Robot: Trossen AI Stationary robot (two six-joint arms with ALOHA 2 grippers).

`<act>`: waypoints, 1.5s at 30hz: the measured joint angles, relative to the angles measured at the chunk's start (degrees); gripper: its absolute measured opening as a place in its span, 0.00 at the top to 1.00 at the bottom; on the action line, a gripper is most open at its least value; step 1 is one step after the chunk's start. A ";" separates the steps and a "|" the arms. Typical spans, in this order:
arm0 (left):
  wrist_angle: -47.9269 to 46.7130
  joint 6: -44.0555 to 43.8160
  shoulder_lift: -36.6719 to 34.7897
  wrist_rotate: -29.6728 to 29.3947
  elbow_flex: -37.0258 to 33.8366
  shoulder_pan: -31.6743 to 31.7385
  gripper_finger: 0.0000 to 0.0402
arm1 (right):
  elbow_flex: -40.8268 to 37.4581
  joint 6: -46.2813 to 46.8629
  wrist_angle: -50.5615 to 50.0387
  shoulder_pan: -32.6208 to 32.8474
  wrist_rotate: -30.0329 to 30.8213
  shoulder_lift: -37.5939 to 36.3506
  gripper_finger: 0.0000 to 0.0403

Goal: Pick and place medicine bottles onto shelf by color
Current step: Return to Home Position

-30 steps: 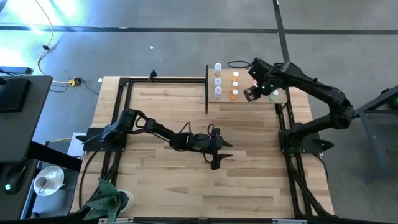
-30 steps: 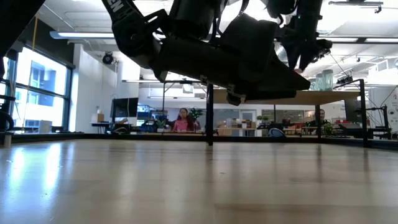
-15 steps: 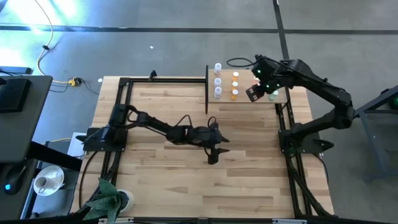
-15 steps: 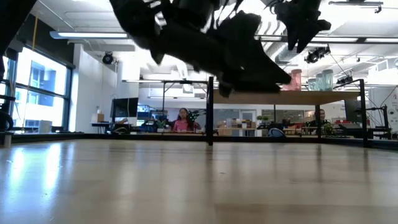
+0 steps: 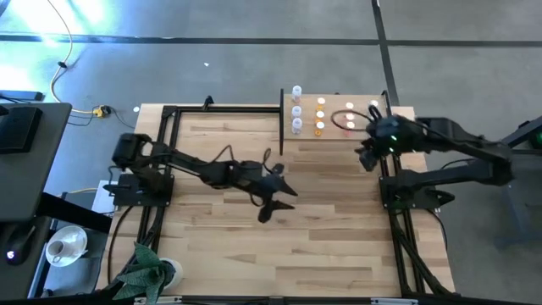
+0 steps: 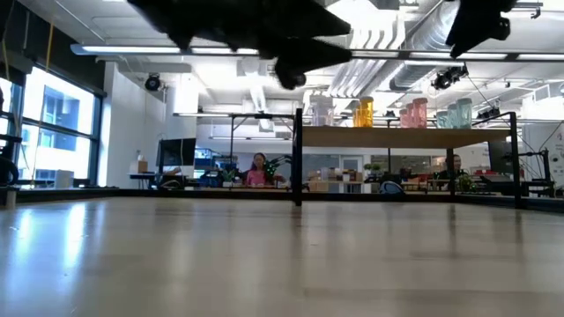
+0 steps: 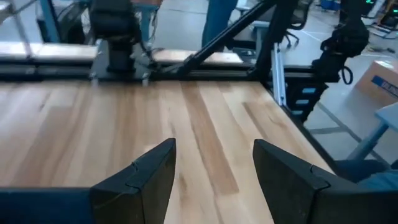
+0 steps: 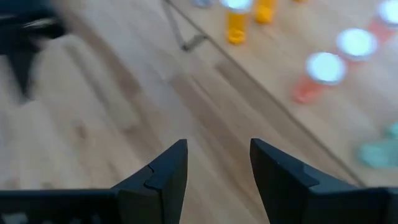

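The pale shelf (image 5: 339, 135) stands at the table's far right, raised on black posts (image 6: 298, 158). On it the medicine bottles stand upright on their bases in rows by color: clear-white (image 5: 296, 110), orange (image 5: 320, 117), pink-red (image 5: 349, 110) and green (image 5: 373, 108). The low view shows them too (image 6: 363, 112). My right gripper (image 5: 364, 158) hangs open and empty just off the shelf's near edge; its wrist view (image 8: 217, 168) shows orange (image 8: 237, 23), pink (image 8: 317, 73) and green (image 8: 378, 153) bottles ahead. My left gripper (image 5: 269, 206) is open and empty above the table's middle (image 7: 214, 174).
A black frame (image 5: 169, 152) runs round the tabletop, with the arm bases at the left (image 5: 135, 182) and right (image 5: 411, 191) sides. Bare tabletop (image 5: 322, 246) lies in front of both grippers. A person (image 6: 259, 169) sits far off in the room.
My right gripper has drawn back from above the shelf toward the table's near edge and a little right, rising. My left gripper has gone toward the table's left edge and up, uncovering the rows of bottles in the low view.
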 joint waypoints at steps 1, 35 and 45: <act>-0.05 -0.55 -1.43 0.10 -1.68 0.38 0.49 | -2.16 0.12 2.06 1.36 -0.36 -2.32 0.59; 19.96 -7.65 -50.48 -3.23 -50.87 6.62 0.49 | -43.60 -14.41 46.18 22.01 1.47 -34.14 0.59; 8.04 -7.75 -68.25 -3.20 -55.45 7.75 0.49 | -43.64 -16.57 44.56 23.96 5.60 -43.39 0.59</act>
